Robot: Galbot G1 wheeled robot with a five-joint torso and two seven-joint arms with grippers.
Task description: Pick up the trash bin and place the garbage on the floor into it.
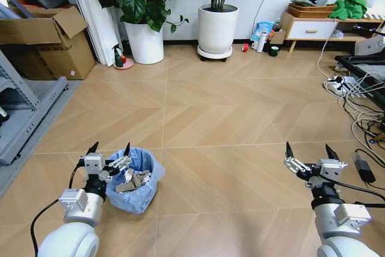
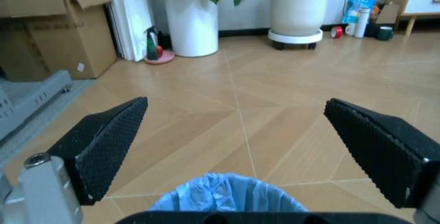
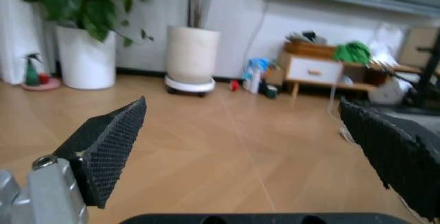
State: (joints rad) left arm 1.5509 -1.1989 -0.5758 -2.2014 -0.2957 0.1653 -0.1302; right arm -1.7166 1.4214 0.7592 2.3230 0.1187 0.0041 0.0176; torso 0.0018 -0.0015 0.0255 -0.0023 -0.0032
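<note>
Trash bin (image 1: 136, 180) stands on the floor (image 1: 228, 118) at the near left, holding crumpled garbage (image 1: 133, 180). Left tool (image 1: 109, 148) hovers at its rim, fingers spread, gripping nothing. Right tool (image 1: 308, 150) hangs well apart, likewise spread and empty.

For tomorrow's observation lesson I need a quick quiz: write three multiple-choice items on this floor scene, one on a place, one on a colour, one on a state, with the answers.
1. Where is the trash bin?
A. beside the left tool
B. under the wooden cabinet
C. between the plant pots

2. What colour is the bin's bag?
A. black
B. light blue
C. yellow

3. How stands the right tool?
A. shut on a can
B. shut, empty
C. open, empty

Answers:
1 A: the trash bin sits on the floor against the left tool.
2 B: light-blue plastic ruffles over its rim.
3 C: the right tool hangs over bare floor, fingers spread, nothing between them.
</note>
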